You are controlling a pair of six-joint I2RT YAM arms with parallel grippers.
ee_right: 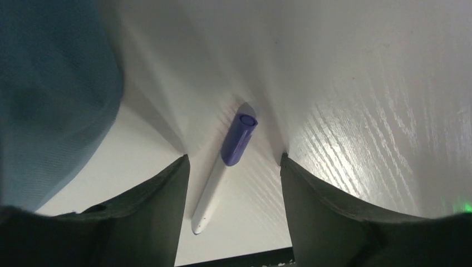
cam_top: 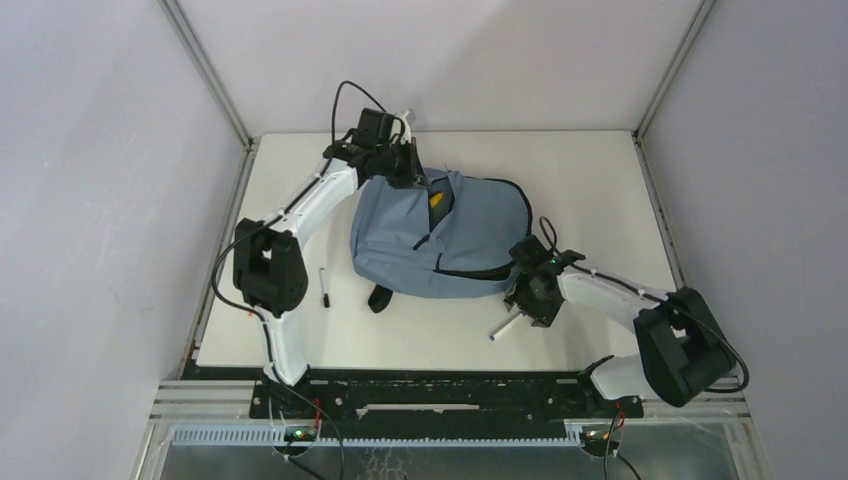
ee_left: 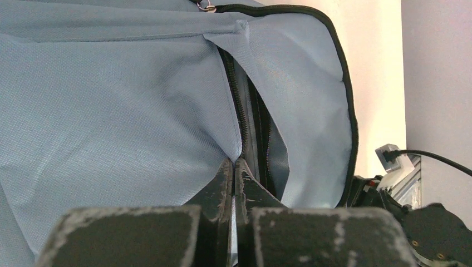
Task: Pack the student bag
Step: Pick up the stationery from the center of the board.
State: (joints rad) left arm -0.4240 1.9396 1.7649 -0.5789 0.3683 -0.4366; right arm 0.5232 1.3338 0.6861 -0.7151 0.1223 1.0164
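status: the soft grey-blue fabric backpack [cam_top: 455, 235] with black zippers lies flat on the white table [cam_top: 610, 190], about mid-table and toward the far side. its opening across the middle, toward the far side, is parted. something yellow-orange [cam_top: 437, 199] shows inside; what it is cannot be read.

left gripper [ee_left: 234, 167]: jaws pressed together on the fabric lip beside the black zipper track [ee_left: 240, 105], holding that edge of the opening up.

right gripper [ee_right: 234, 157]: jaws wide, one finger on each side of a slim white pen with a purple cap [ee_right: 214, 189]. the pen lies on the table just near and right of the backpack. neither finger appears to touch it. a short black marker [cam_top: 323, 287] lies on the table left of the backpack, apart from it.

step in hand, as judged: grasp the white pen and carry it to the held opening.

hazards from here:
- roll-out. the pen is thin and round; a close made off-centre or too high would probably squirt it along the table.
- cap separation. a pinch on the purple cap alone could pull it off the barrel.
- table strike. the fingertips are low, so further descent could drive them into the surface.
- cloth snag. backpack fabric sits just left of the right fingers and could be caught in the close.
- lost opening. the left hold is on a narrow lip of soft cloth; a push from the inserting arm could slip it free and let the opening collapse.
- arm contact. both grippers would meet near the held opening.
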